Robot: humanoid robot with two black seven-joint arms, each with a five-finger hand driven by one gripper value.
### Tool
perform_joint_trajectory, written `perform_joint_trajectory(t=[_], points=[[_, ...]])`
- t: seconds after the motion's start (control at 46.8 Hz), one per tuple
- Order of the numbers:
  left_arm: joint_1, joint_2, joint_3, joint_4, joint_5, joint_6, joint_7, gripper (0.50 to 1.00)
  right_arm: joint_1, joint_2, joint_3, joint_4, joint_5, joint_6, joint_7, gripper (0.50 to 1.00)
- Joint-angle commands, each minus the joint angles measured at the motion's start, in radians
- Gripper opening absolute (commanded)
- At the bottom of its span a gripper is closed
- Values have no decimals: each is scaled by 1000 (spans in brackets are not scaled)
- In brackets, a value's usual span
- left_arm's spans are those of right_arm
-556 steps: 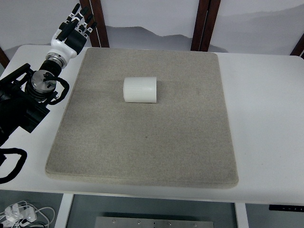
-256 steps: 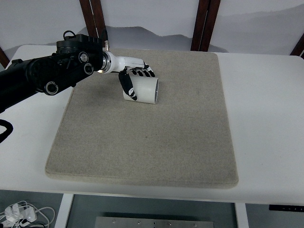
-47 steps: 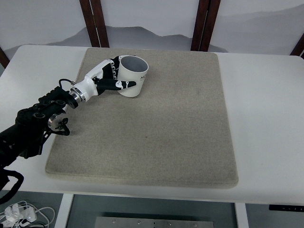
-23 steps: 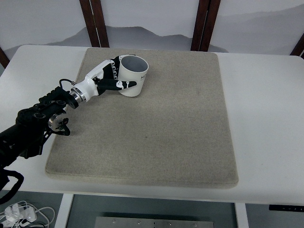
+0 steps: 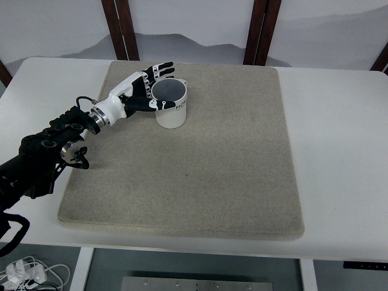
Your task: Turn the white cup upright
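1. White cylindrical cup (image 5: 170,103) stands upright, mouth up, on far-left part of grey felt mat (image 5: 200,182).
2. Left hand (image 5: 143,88) beside cup's left, fingers spread, loose around rim, not gripping.

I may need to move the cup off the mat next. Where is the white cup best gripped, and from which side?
Grip the white cup around its side wall below the rim, coming from the left, probably. It stands upright with its mouth open upward on the mat, so the round wall is free. The left hand is already beside it there, fingers spread.
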Motion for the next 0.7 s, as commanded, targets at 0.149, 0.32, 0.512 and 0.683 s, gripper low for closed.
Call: perform_joint_trajectory(t=[0.149,0.32,0.512,0.683], points=[[-34,47,-7,-2,-9,-54,0,1000,0,0,0,0,0,0,0,952],[-49,66,-44,-1,-14,-76,0,1000,0,0,0,0,0,0,0,952],[-77,66,-95,2,-29,-77,0,1000,0,0,0,0,0,0,0,952],[-112,83,-95,8,-97,-77,0,1000,0,0,0,0,0,0,0,952]])
